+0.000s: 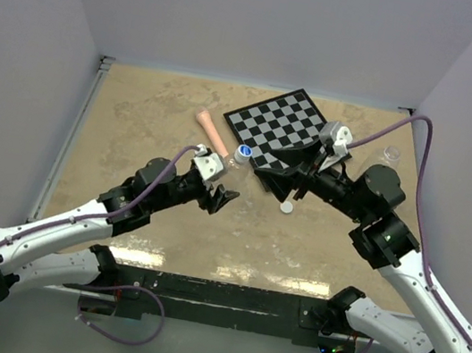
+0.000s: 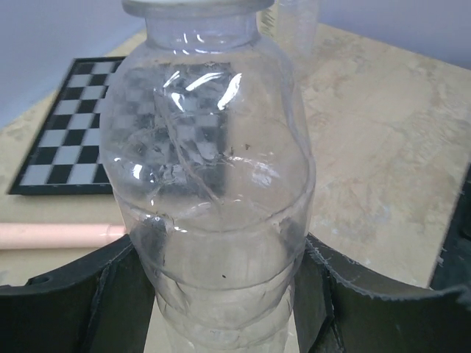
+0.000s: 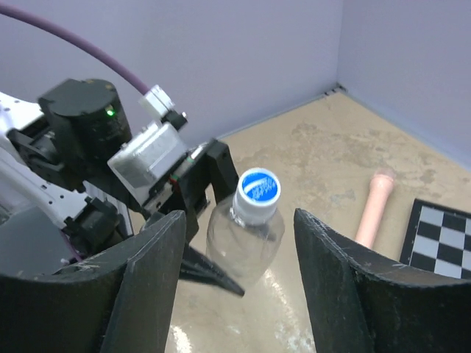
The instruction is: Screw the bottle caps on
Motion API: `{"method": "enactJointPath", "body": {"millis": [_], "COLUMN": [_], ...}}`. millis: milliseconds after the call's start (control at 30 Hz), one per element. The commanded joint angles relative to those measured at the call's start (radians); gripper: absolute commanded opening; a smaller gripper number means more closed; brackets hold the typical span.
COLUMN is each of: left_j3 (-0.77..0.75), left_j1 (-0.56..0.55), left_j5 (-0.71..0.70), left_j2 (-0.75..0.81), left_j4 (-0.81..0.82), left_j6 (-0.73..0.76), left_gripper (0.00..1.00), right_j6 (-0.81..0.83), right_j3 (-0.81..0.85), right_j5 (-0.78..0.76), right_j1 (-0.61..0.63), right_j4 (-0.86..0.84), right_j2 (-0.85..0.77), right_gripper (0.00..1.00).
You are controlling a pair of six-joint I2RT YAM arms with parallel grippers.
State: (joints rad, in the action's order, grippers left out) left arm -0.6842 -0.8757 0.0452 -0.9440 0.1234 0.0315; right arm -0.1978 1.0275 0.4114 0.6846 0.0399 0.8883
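Tan tabletop (image 1: 137,115) below; left hand (image 2: 228,294) clamps the light, squashy-looking big bottle (image 2: 210,169); right hand (image 3: 235,235) gapes wide and should pinch the blue cap (image 3: 257,187) by its sides.

The left wrist view crops the large bottle (image 2: 213,184) at top and base.

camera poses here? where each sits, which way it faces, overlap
Top external: above and behind the bases, looking down at the table; left arm and right arm show.
Left wrist: behind the left fingers, facing along them at the large bottle they clamp.
Right wrist: behind the right fingers, open, facing the blue cap and left gripper between them.
Shared: all see the large bottle, checkerboard, pink stick.
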Motion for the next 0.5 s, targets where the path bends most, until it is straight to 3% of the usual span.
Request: {"method": "enactJointPath", "body": {"millis": [0, 167, 467], "left_j3": [0.023, 0.006, -0.032], "left_j1": [0.026, 0.027, 0.027], "left_j5": [0.324, 0.442, 0.516], "left_j2": [0.004, -0.012, -0.041], "left_j4": [0.084, 0.113, 0.124], "left_j6": [-0.091, -0.087, -0.082], "left_gripper": [0.00, 0.00, 0.00], "right_j6": [0.006, -0.032, -0.052], "right_j3": [-0.027, -0.044, -0.063], "right_j5": [0.055, 0.108, 0.227], "right_j1": [-0.014, -0.016, -0.016], "right_j4": [-0.121, -0.184, -0.239], "right_j2": [-0.031, -0.009, 0.029], "right_gripper": [0.65, 0.68, 0.68]}}
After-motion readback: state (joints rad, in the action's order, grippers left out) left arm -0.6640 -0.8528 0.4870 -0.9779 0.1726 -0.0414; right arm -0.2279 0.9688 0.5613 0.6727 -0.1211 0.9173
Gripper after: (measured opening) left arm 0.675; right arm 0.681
